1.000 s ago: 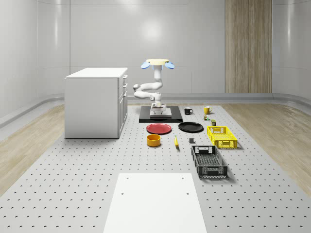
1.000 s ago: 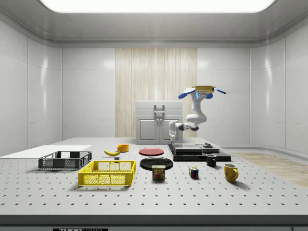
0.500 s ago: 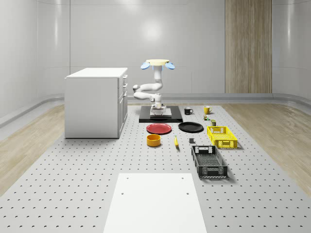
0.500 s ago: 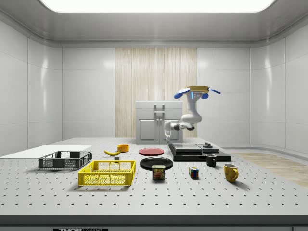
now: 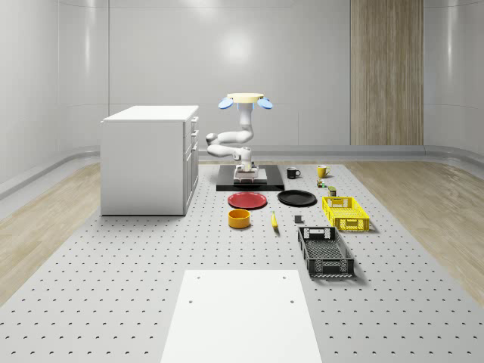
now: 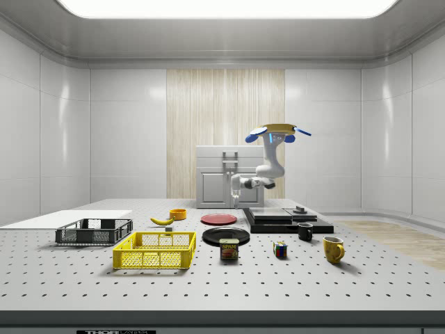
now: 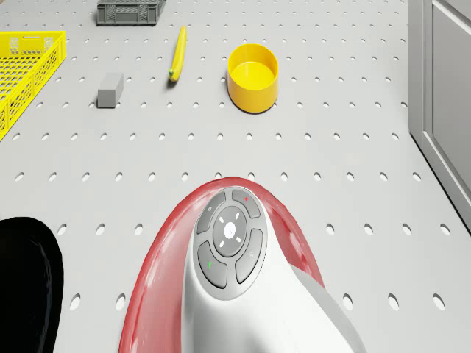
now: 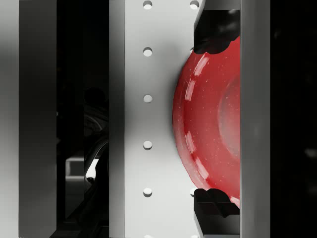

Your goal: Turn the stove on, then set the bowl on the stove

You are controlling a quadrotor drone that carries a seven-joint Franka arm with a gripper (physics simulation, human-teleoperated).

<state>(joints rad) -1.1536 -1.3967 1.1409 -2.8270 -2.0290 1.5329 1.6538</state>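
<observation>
The drone (image 5: 243, 99) hovered above the stove (image 5: 250, 181), near the stove's edge that faces the red plate (image 5: 247, 200), with the arm folded down so that the jaws (image 6: 236, 201) hung just above that edge. In the wrist view the two fingertips (image 8: 214, 29) stood wide apart with nothing between them — open and empty — and looked down on the table (image 8: 148, 124) and the rim of the red plate. The bowl (image 5: 240, 218), a yellow one, sat upright on the table past the red plate and just beside the banana (image 5: 274, 220), well apart from the robot. It looked like a rigid, thick-walled, light vessel with a smooth and probably slippery surface — so the likeliest hold was a pinch over the rim, one finger inside and one outside, rather than a clasp round its whole width. Whether the stove was already on could not be told.
</observation>
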